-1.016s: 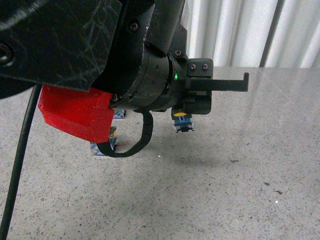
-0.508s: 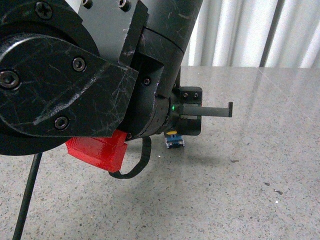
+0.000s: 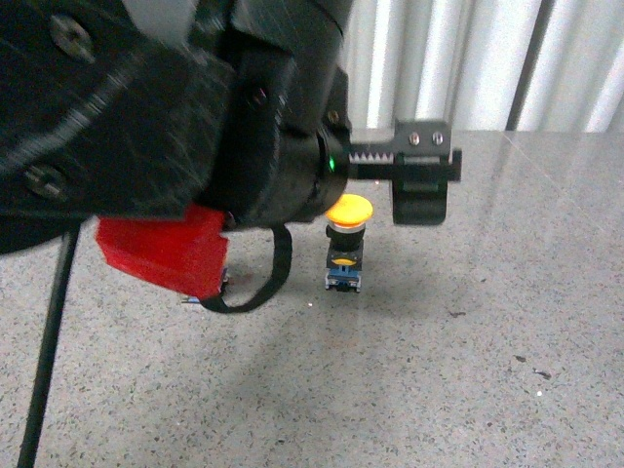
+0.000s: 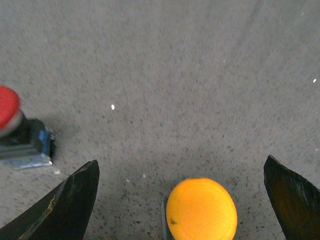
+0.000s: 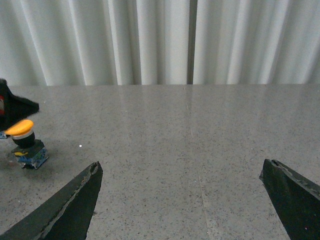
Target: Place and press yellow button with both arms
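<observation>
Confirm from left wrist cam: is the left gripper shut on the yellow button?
No: the left gripper is wide open, with the yellow button standing untouched between its fingers.

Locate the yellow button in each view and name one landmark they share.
Front view: yellow button stands upright near the middle.
Left wrist view: its cap shows between the left gripper's open fingers.
Right wrist view: standing beyond the open right gripper.
Shared landmark: the speckled grey tabletop.
</observation>
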